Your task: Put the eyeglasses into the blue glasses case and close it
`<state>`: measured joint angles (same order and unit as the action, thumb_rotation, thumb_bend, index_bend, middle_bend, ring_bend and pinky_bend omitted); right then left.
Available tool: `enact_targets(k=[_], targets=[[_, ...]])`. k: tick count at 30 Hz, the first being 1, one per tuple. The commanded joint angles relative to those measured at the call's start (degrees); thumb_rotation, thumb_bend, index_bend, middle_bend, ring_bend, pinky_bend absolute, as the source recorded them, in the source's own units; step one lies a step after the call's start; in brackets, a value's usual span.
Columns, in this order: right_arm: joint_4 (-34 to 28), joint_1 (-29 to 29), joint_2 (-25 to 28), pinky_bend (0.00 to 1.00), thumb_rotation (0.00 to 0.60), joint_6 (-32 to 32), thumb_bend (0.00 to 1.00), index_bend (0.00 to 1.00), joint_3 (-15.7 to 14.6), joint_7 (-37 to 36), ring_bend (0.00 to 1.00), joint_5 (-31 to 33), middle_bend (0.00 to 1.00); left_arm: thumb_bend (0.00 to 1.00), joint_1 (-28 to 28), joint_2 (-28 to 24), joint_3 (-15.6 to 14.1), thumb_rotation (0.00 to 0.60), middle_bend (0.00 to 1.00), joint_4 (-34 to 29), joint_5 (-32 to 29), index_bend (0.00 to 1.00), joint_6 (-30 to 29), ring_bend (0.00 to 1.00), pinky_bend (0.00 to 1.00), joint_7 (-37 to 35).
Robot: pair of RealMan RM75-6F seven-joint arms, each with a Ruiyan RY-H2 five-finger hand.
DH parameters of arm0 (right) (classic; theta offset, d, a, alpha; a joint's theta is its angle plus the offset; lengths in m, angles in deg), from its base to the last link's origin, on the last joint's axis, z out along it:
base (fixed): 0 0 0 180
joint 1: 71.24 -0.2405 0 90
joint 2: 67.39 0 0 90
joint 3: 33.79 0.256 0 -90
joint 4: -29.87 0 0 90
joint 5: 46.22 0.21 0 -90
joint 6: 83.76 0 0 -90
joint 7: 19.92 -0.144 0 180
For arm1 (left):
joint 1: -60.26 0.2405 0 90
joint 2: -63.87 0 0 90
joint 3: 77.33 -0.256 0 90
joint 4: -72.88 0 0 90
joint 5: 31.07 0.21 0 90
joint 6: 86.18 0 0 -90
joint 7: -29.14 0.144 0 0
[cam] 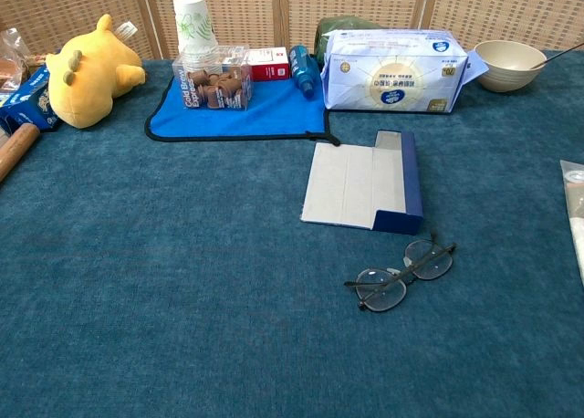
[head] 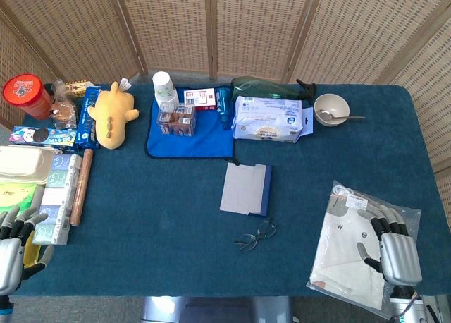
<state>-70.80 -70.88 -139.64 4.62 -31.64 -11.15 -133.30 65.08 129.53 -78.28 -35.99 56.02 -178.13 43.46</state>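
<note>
The eyeglasses (head: 255,234) (cam: 401,274) lie folded on the teal table, just in front of the blue glasses case (head: 246,188) (cam: 363,181). The case lies open and flat, its grey inside facing up and its blue box part along its right side. My left hand (head: 15,244) is at the table's near left corner, fingers apart and holding nothing. My right hand (head: 394,247) hovers at the near right over a plastic bag, fingers apart and empty. Neither hand shows in the chest view. Both hands are well away from the glasses and case.
A clear plastic bag of white cloth (head: 349,256) lies under my right hand. At the back stand a blue mat (head: 190,136), paper cup (head: 165,89), wet wipes pack (head: 268,118), bowl with spoon (head: 331,109) and yellow plush toy (head: 113,113). Boxes and a rolling pin (head: 82,185) crowd the left edge.
</note>
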Motion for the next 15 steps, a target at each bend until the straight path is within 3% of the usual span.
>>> enact_targets(k=[1,15], targets=[[-0.41,0.09,0.14,0.13,0.600,0.08,0.30,0.24,0.08,0.38,0.12,0.27,0.22,0.30,-0.23,0.28,0.16,0.600,0.16,0.33,-0.49,0.24,0.49,0.01,0.00,-0.34],[-0.77,1.99,0.45,0.13,0.600,3.28,0.30,0.24,-1.36,-0.22,0.12,-2.48,0.22,0.30,0.84,-0.53,-0.36,0.600,0.16,1.41,1.88,0.24,-1.88,0.01,0.00,-3.18]])
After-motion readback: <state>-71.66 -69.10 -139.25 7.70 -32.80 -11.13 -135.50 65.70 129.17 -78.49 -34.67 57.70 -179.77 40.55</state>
